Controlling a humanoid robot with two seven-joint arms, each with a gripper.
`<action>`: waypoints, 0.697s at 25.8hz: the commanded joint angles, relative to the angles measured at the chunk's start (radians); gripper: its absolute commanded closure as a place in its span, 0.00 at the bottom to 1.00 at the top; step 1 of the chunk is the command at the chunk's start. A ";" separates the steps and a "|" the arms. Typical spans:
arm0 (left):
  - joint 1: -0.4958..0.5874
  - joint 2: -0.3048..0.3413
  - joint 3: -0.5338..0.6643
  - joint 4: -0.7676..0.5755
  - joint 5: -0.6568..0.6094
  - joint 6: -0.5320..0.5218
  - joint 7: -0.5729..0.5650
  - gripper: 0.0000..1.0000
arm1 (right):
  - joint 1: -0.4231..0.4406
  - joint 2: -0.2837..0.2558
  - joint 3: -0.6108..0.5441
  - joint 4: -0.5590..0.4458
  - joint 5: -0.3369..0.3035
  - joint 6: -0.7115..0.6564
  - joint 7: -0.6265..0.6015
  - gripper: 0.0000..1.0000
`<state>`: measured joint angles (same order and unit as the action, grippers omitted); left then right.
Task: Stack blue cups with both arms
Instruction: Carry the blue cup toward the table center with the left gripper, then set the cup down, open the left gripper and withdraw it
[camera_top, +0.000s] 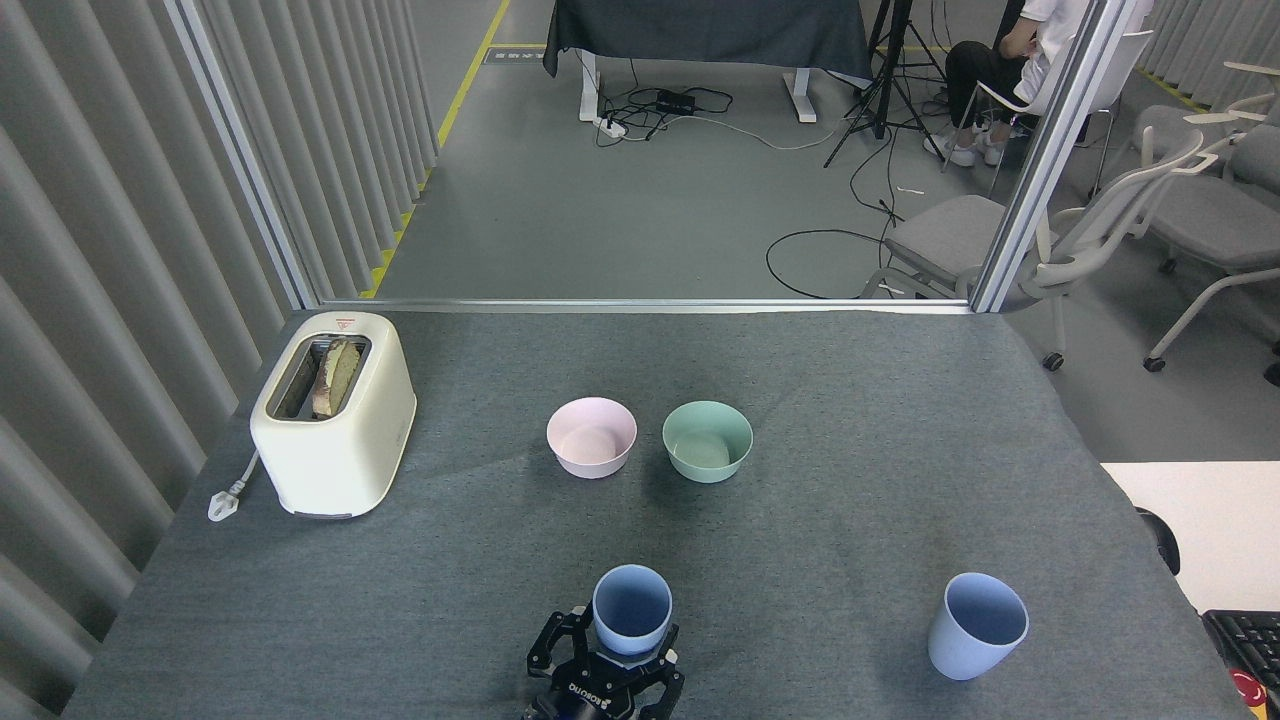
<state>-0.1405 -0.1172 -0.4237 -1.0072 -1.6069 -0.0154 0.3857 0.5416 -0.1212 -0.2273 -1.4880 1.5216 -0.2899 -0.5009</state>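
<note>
Head view: grey table (850, 420), chairs (1120, 220) beyond.

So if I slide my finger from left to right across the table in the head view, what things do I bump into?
Cream two-slot toaster with bread in it → pale pink plastic bowl → pale blue plastic cup held in the robot's black left hand → mint green plastic bowl → second pale blue plastic cup standing alone.

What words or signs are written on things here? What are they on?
White lettering on the left gripper, seen upside down: looks like "ROBOTIQ", small, so not certain.
Red triangle sign on top of the toaster: too small to read.
Sign on the floor by the yellow line: blurred, unreadable.
</note>
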 joint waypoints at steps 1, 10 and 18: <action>0.006 0.002 0.000 -0.007 0.004 -0.006 -0.004 0.00 | 0.001 0.000 0.000 0.000 0.000 0.000 -0.001 0.00; 0.090 0.080 0.006 -0.125 0.004 -0.017 -0.004 0.00 | 0.003 0.003 0.002 0.000 -0.001 -0.002 -0.002 0.00; 0.217 0.133 0.088 -0.246 0.004 -0.018 -0.005 0.00 | 0.003 0.003 0.002 0.000 -0.001 -0.002 -0.002 0.00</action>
<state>0.0223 -0.0036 -0.3621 -1.1951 -1.6030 -0.0330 0.3815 0.5446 -0.1181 -0.2256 -1.4880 1.5202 -0.2911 -0.5034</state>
